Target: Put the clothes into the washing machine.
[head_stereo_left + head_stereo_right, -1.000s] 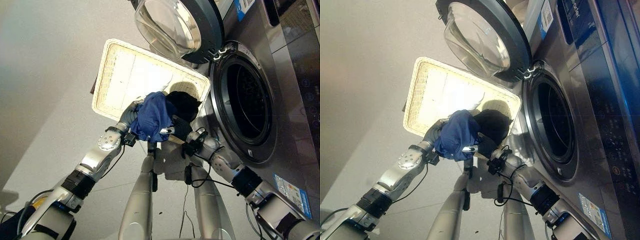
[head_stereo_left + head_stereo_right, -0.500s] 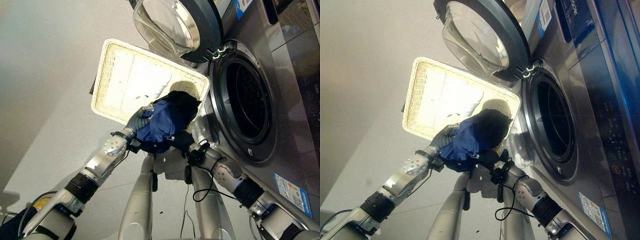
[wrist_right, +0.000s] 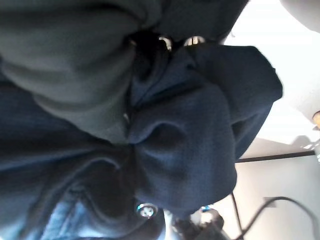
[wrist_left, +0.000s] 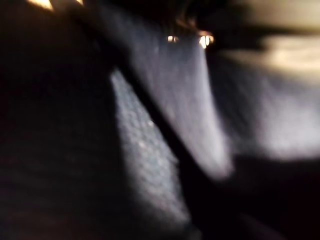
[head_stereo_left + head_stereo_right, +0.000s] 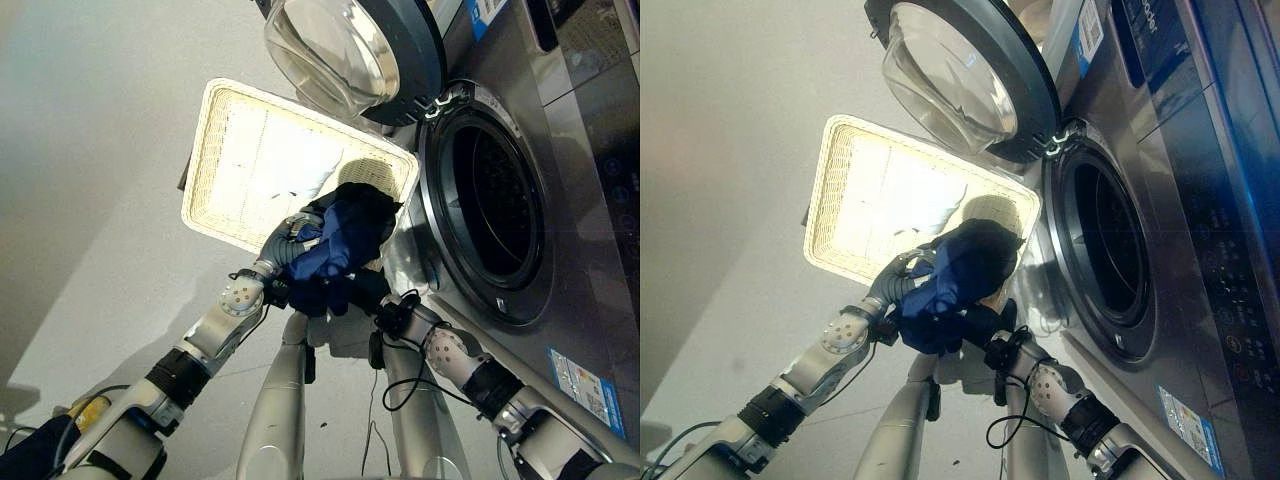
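A bundle of clothes (image 5: pixel 340 240), blue cloth in front of a black garment (image 5: pixel 367 203), hangs over the near right corner of the white wicker basket (image 5: pixel 215 110). My left hand (image 5: pixel 287 238) is curled round the bundle's left side. My right hand (image 5: pixel 362 290) is under the bundle from the right, largely covered by cloth. The washing machine's round opening (image 5: pixel 495 205) is just right of the bundle, its drum dark. In the right wrist view, dark blue cloth (image 3: pixel 190 145) and a greyer fold (image 3: pixel 65 55) lie close to the camera. Dark cloth (image 4: pixel 165 125) shows in the left wrist view.
The machine's glass door (image 5: pixel 350 50) stands swung open above the basket's far right corner. The grey front panel (image 5: pixel 590 250) runs along the right. A few white pieces lie on the basket's bottom (image 5: pixel 290 165). Pale floor (image 5: pixel 90 150) spreads to the left.
Both hands have gathered the blue cloth, the left one moving to the right. The black garment still lies behind, with the blue cloth rolled lower.
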{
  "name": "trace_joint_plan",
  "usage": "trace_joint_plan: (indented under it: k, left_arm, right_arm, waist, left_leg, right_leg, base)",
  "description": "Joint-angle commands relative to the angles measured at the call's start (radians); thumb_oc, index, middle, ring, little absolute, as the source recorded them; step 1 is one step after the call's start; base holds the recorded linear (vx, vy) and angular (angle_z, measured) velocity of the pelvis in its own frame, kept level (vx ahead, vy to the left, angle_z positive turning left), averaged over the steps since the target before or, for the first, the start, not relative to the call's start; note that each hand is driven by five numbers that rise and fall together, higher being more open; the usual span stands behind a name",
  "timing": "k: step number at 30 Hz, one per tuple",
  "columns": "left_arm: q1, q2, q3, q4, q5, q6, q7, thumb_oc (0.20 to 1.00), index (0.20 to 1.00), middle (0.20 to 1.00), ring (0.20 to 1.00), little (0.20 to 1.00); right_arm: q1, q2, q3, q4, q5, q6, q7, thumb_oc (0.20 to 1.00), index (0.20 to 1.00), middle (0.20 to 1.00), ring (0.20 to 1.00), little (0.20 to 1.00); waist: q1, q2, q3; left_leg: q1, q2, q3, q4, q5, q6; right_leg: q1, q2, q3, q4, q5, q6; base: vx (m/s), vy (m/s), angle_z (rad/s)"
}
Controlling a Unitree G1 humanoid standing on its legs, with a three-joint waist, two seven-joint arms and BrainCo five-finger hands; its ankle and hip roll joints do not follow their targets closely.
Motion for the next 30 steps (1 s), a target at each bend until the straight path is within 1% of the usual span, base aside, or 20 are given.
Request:
trace_joint_plan:
  k: [1,2,3,4,6,11,12,13,15,17,21,22,23,24,25,26,27,28,29,30]
  left_arm:
    - [0.017,-0.056,0.07,0.037,-0.054,-0.047,0.224,1.0,1.0,1.0,1.0,1.0]
    - [0.018,-0.061,0.085,0.062,-0.056,-0.055,0.258,1.0,1.0,1.0,1.0,1.0]
    - [0.018,-0.061,0.085,0.062,-0.056,-0.055,0.258,1.0,1.0,1.0,1.0,1.0]
    - [0.012,-0.068,0.125,0.113,-0.073,-0.061,0.315,1.0,1.0,1.0,1.0,1.0]
    - [0.011,-0.075,0.156,0.171,-0.074,-0.068,0.342,1.0,1.0,1.0,1.0,1.0]
    - [-0.009,-0.08,0.212,0.266,-0.124,-0.088,0.341,1.0,1.0,1.0,1.0,1.0]
    - [-0.01,-0.09,0.247,0.34,-0.152,-0.104,0.327,1.0,1.0,1.0,1.0,1.0]
    - [-0.015,-0.09,0.251,0.346,-0.155,-0.105,0.327,1.0,1.0,1.0,1.0,1.0]
    - [-0.02,-0.092,0.271,0.391,-0.181,-0.116,0.318,1.0,1.0,1.0,1.0,1.0]
    - [-0.002,-0.094,0.288,0.441,-0.2,-0.131,0.299,1.0,1.0,1.0,1.0,1.0]
    - [-0.006,-0.09,0.303,0.486,-0.208,-0.134,0.278,1.0,1.0,1.0,1.0,1.0]
    - [0.006,-0.089,0.311,0.514,-0.211,-0.146,0.256,1.0,1.0,1.0,1.0,1.0]
    - [0.034,-0.083,0.315,0.541,-0.215,-0.166,0.226,1.0,1.0,1.0,1.0,1.0]
    - [0.036,-0.082,0.317,0.545,-0.212,-0.169,0.221,1.0,1.0,1.0,1.0,1.0]
    - [0.048,-0.081,0.318,0.55,-0.206,-0.175,0.217,1.0,1.0,1.0,1.0,1.0]
    - [0.064,-0.067,0.32,0.549,-0.183,-0.174,0.196,1.0,1.0,1.0,1.0,1.0]
    - [0.061,-0.065,0.322,0.549,-0.181,-0.174,0.193,1.0,1.0,1.0,1.0,1.0]
    - [0.063,-0.053,0.316,0.548,-0.179,-0.171,0.187,1.0,1.0,1.0,1.0,1.0]
    - [0.06,-0.029,0.305,0.534,-0.199,-0.163,0.18,1.0,1.0,1.0,1.0,1.0]
    - [0.057,-0.021,0.305,0.528,-0.203,-0.156,0.176,1.0,1.0,1.0,1.0,1.0]
  right_arm:
    - [-0.014,0.065,-0.024,-0.034,0.135,-0.087,0.001,0.2,0.2,0.2,0.2,0.2]
    - [-0.019,0.066,-0.035,-0.021,0.157,-0.106,-0.003,0.2,0.2,0.2,0.2,0.2]
    - [-0.019,0.066,-0.035,-0.021,0.157,-0.106,-0.003,0.2,0.2,0.2,0.2,0.2]
    - [-0.043,0.063,-0.072,0.013,0.216,-0.14,-0.013,0.2,0.2,0.2,0.2,0.2]
    - [-0.06,0.06,-0.118,0.045,0.279,-0.166,-0.028,0.2,0.2,0.2,0.2,0.2]
    - [-0.098,0.046,-0.202,0.101,0.376,-0.198,-0.034,0.2,0.2,0.2,0.2,0.2]
    - [-0.124,0.037,-0.279,0.141,0.461,-0.244,-0.06,0.2,0.2,0.2,0.2,0.2]
    - [-0.132,0.035,-0.287,0.144,0.472,-0.248,-0.06,0.2,0.2,0.2,0.2,0.2]
    - [-0.163,0.022,-0.354,0.177,0.534,-0.29,-0.079,0.2,0.2,0.2,0.2,0.2]
    - [-0.197,-0.003,-0.441,0.206,0.61,-0.368,-0.115,0.2,0.2,0.2,0.2,0.2]
    - [-0.252,-0.039,-0.519,0.224,0.69,-0.474,-0.174,0.2,0.2,0.2,0.2,0.2]
    - [-0.291,-0.076,-0.577,0.228,0.707,-0.534,-0.242,0.2,0.2,0.2,0.2,0.2]
    - [-0.337,-0.134,-0.65,0.249,0.734,-0.646,-0.332,0.2,0.2,0.2,0.2,0.2]
    - [-0.347,-0.146,-0.663,0.253,0.743,-0.691,-0.349,0.2,0.2,0.2,0.2,0.2]
    - [-0.363,-0.171,-0.694,0.265,0.75,-0.769,-0.372,0.2,0.2,0.2,0.2,0.2]
    - [-0.404,-0.238,-0.751,0.285,0.779,-0.955,-0.395,0.2,0.2,0.2,0.2,0.2]
    - [-0.413,-0.245,-0.759,0.283,0.779,-0.998,-0.4,0.2,0.2,0.2,0.2,0.2]
    - [-0.426,-0.269,-0.782,0.282,0.779,-1.118,-0.415,0.2,0.2,0.2,0.2,0.2]
    - [-0.447,-0.32,-0.808,0.274,0.779,-1.275,-0.445,0.2,0.2,0.2,0.2,0.2]
    - [-0.452,-0.336,-0.814,0.279,0.779,-1.325,-0.474,0.2,0.2,0.2,0.2,0.2]
  waist:
    - [-0.045,0.022,-0.016]
    - [-0.045,0.023,-0.016]
    - [-0.045,0.023,-0.016]
    - [-0.047,0.028,-0.016]
    - [-0.049,0.035,-0.016]
    - [-0.055,0.046,-0.016]
    - [-0.059,0.059,-0.016]
    - [-0.06,0.059,-0.016]
    - [-0.062,0.069,-0.016]
    - [-0.066,0.082,-0.016]
    - [-0.07,0.089,-0.016]
    - [-0.072,0.093,-0.016]
    - [-0.074,0.095,-0.016]
    - [-0.074,0.095,-0.016]
    - [-0.074,0.094,-0.016]
    - [-0.069,0.092,-0.016]
    - [-0.068,0.092,-0.016]
    - [-0.067,0.091,-0.016]
    - [-0.065,0.088,-0.016]
    - [-0.065,0.087,-0.016]
  left_leg:
    - [-0.057,-0.079,-0.003,0.108,-0.059,0.021]
    - [-0.057,-0.079,-0.001,0.108,-0.06,0.019]
    - [-0.057,-0.079,-0.001,0.108,-0.06,0.019]
    - [-0.065,-0.076,0.008,0.11,-0.055,0.014]
    - [-0.056,-0.073,0.019,0.111,-0.063,0.009]
    - [-0.066,-0.069,0.035,0.116,-0.059,0.003]
    - [-0.058,-0.064,0.047,0.124,-0.07,-0.001]
    - [-0.067,-0.064,0.049,0.123,-0.063,-0.002]
    - [-0.075,-0.062,0.056,0.129,-0.064,-0.004]
    - [-0.07,-0.059,0.062,0.14,-0.079,-0.007]
    - [-0.086,-0.057,0.068,0.145,-0.073,-0.009]
    - [-0.086,-0.053,0.071,0.145,-0.075,-0.01]
    - [-0.072,-0.048,0.073,0.148,-0.091,-0.01]
    - [-0.081,-0.047,0.074,0.147,-0.083,-0.01]
    - [-0.073,-0.044,0.073,0.148,-0.094,-0.01]
    - [-0.07,-0.043,0.069,0.147,-0.098,-0.007]
    - [-0.08,-0.043,0.069,0.145,-0.087,-0.006]
    - [-0.077,-0.042,0.065,0.144,-0.095,-0.005]
    - [-0.091,-0.046,0.057,0.146,-0.086,-0.002]
    - [-0.097,-0.048,0.053,0.148,-0.084,-0.001]
  right_leg:
    - [0.036,-0.021,-0.035,-0.058,0.018,0.11]
    - [0.035,-0.022,-0.035,-0.058,0.017,0.11]
    - [0.035,-0.022,-0.035,-0.058,0.017,0.11]
    - [0.028,-0.028,-0.035,-0.059,0.023,0.11]
    - [0.034,-0.031,-0.035,-0.056,0.015,0.11]
    - [0.02,-0.037,-0.032,-0.051,0.02,0.108]
    - [0.021,-0.041,-0.03,-0.039,0.007,0.11]
    - [0.012,-0.042,-0.029,-0.04,0.015,0.109]
    - [0.002,-0.044,-0.027,-0.033,0.012,0.11]
    - [0.002,-0.044,-0.024,-0.02,-0.006,0.109]
    - [-0.015,-0.045,-0.02,-0.017,0.002,0.106]
    - [-0.016,-0.044,-0.018,-0.016,-0.001,0.105]
    - [-0.005,-0.039,-0.013,-0.01,-0.018,0.103]
    - [-0.012,-0.039,-0.013,-0.013,-0.008,0.101]
    - [-0.004,-0.036,-0.011,-0.01,-0.02,0.103]
    - [0.001,-0.032,-0.011,-0.008,-0.023,0.102]
    - [-0.008,-0.032,-0.011,-0.011,-0.011,0.101]
    - [-0.004,-0.028,-0.009,-0.007,-0.02,0.102]
    - [-0.016,-0.024,-0.009,-0.004,-0.01,0.1]
    - [-0.021,-0.024,-0.008,-0.004,-0.006,0.1]
  base:
    - [0.0,0.0,0.0]
    - [0.0,0.0,0.0]
    - [0.0,0.0,0.0]
    - [0.0,0.0,0.0]
    - [0.02,-0.006,-0.01]
    - [0.04,0.022,-0.08]
    - [0.06,0.033,-0.09]
    - [0.08,0.048,-0.11]
    - [0.04,0.027,-0.13]
    - [0.06,0.029,-0.06]
    - [0.03,0.006,-0.09]
    - [0.09,0.008,-0.17]
    - [0.08,0.005,-0.15]
    - [0.08,-0.004,-0.09]
    - [0.04,-0.043,-0.07]
    - [0.04,-0.046,-0.04]
    - [0.02,-0.07,-0.03]
    - [-0.02,-0.102,-0.03]
    - [0.0,-0.123,-0.02]
    - [-0.02,-0.105,0.0]
